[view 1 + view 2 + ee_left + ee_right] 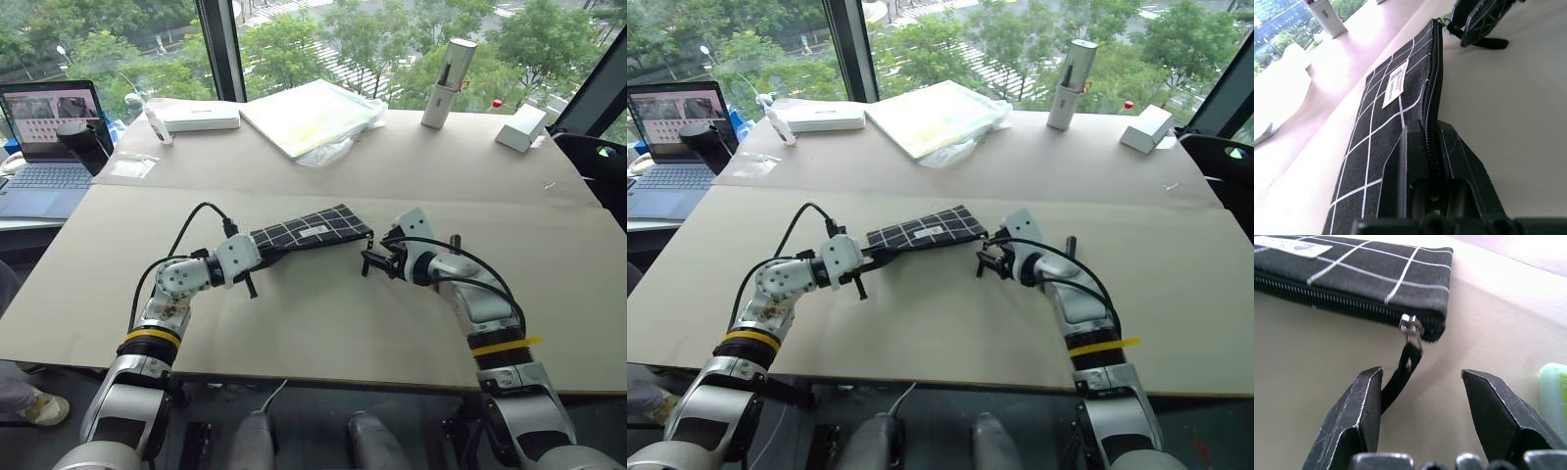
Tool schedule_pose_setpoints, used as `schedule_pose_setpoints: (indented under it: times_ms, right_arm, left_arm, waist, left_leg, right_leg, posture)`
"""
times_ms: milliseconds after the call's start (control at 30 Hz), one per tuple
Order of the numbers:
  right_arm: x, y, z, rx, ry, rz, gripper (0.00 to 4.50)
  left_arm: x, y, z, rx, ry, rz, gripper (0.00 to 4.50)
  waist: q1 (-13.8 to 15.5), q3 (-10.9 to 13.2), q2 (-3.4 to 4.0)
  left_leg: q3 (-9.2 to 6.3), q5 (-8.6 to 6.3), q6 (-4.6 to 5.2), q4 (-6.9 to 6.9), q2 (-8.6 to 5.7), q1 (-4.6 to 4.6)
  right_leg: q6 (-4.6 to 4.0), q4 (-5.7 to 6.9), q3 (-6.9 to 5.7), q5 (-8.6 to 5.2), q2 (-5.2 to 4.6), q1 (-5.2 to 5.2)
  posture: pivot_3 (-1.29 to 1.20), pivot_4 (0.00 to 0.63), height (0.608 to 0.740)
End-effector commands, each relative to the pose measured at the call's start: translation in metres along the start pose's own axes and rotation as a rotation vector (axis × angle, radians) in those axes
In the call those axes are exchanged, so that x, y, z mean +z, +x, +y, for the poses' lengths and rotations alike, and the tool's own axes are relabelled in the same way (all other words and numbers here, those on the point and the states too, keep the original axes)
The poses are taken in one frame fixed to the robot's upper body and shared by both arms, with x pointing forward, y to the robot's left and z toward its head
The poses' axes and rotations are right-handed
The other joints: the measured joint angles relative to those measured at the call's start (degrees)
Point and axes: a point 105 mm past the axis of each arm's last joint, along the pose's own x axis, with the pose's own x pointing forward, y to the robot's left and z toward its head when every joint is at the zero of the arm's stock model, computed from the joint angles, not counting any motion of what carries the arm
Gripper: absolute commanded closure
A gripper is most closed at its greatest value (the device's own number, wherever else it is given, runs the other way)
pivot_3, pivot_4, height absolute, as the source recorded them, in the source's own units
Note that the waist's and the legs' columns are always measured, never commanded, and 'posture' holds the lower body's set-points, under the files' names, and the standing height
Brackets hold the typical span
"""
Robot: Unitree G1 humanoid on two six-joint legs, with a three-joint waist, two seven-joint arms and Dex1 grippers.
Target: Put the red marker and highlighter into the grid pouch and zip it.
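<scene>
A: Starting big, we see the table (323,323), a wide pale board surface. At its far edge lie a flat white packet in plastic (312,116), a white box (199,117), an upright white cylinder (448,83) and a small white block (520,127). A laptop (49,147) sits off the table's far left corner.

B: Then the grid pouch (312,230). We find it near the middle of the table, between the two arms, with its white label (1395,90) facing up. In the left wrist view the zipper teeth (1432,107) look joined along the whole visible edge.

A: The left gripper (1434,161) has its fingers pressed together on the pouch's near end, pinching the zipper seam. That end appears raised off the board, though we cannot be sure from this angle.

B: The right gripper (1422,416) sits at the pouch's other end with its fingers spread. The black pull strap (1400,377) hangs from the silver slider (1410,325) and runs down beside one finger, probably touching it, but nothing is clamped.

A: Smallest item: a pale green object (1555,396), likely the highlighter, lies on the table just beside the right gripper, outside the pouch.
</scene>
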Motion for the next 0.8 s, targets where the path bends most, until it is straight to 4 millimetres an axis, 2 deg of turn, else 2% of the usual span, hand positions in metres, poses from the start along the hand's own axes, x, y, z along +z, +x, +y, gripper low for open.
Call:
schedule_pose_setpoints:
  times_ms: [33,233,333,533,800]
  right_arm:
    - [0.014,-0.001,-0.003,-0.015,-0.002,-0.051,1.63]
    - [0.010,0.001,-0.006,-0.035,-0.008,-0.036,1.63]
    - [0.011,0.002,-0.007,-0.043,-0.012,-0.035,2.30]
    - [0.019,0.004,0.007,0.035,-0.039,-0.061,4.43]
    - [0.031,0.016,0.032,0.139,-0.098,-0.079,4.43]
  left_arm:
    - [0.013,0.000,0.008,0.036,0.015,-0.043,4.50]
    - [0.012,0.001,0.005,0.030,0.010,-0.037,4.50]
    - [0.011,0.001,0.004,0.029,0.011,-0.034,4.50]
    - [0.010,0.002,0.004,0.027,0.012,-0.033,4.50]
    - [0.011,0.005,0.001,0.021,0.011,-0.035,4.50]
  waist:
    - [-0.02,0.00,0.00]
    - [-0.03,0.00,0.00]
    - [-0.02,0.00,0.00]
    - [-0.03,0.00,0.00]
    - [-0.15,0.01,0.01]
  left_leg:
    - [0.00,0.00,0.00,0.00,0.00,0.00]
    - [-0.01,0.00,0.00,0.00,0.00,0.00]
    - [-0.01,0.00,0.00,0.00,0.00,-0.01]
    - [-0.01,0.00,0.00,0.00,0.00,-0.01]
    - [-0.04,0.00,0.00,-0.02,0.00,-0.06]
  right_leg:
    - [0.00,0.00,0.00,0.00,0.00,0.00]
    - [0.00,-0.01,0.00,0.00,0.00,0.00]
    - [0.00,-0.01,0.00,0.00,0.00,0.00]
    - [0.00,-0.01,-0.01,0.00,0.00,0.00]
    - [0.00,-0.03,-0.03,0.00,0.01,-0.05]
  posture:
    - [0.00,0.150,0.736]
    - [0.00,0.150,0.736]
    - [0.00,0.150,0.736]
    - [0.00,0.150,0.736]
    - [0.00,0.150,0.736]
